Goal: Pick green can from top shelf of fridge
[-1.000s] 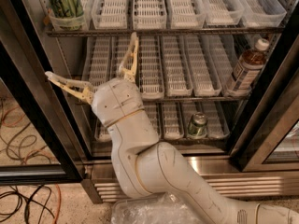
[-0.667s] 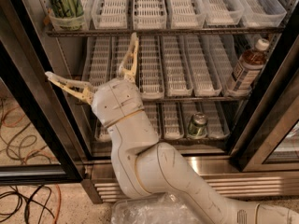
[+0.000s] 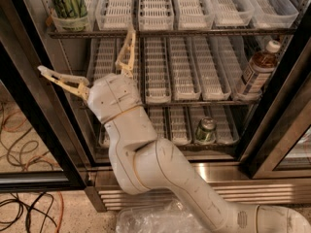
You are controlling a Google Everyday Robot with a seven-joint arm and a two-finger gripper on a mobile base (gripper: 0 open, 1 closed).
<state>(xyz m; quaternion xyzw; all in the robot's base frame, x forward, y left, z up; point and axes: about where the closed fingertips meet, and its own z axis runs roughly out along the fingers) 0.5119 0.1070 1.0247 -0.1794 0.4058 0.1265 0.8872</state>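
The green can (image 3: 68, 3), tall and dark green with pale stalk print, stands in the leftmost lane tray of the top shelf (image 3: 165, 32) of the fridge (image 3: 194, 171); its lid is cut off by the frame's top edge. My gripper (image 3: 86, 51) is open and empty. It sits just below the top shelf, in front of the left end of the middle rack. One finger (image 3: 128, 52) points up to the shelf's edge, right of the can. The other finger (image 3: 62, 80) points out left.
A brown bottle with a white cap (image 3: 258, 68) stands at the right of the middle rack. A squat green can (image 3: 206, 130) sits on the bottom rack. Black door frames (image 3: 34, 106) flank the opening. Cables (image 3: 24, 144) lie on the floor at left, crumpled clear plastic (image 3: 160, 220) at the bottom.
My gripper has shifted slightly up and to the left, still open. The cans and bottle have not moved.
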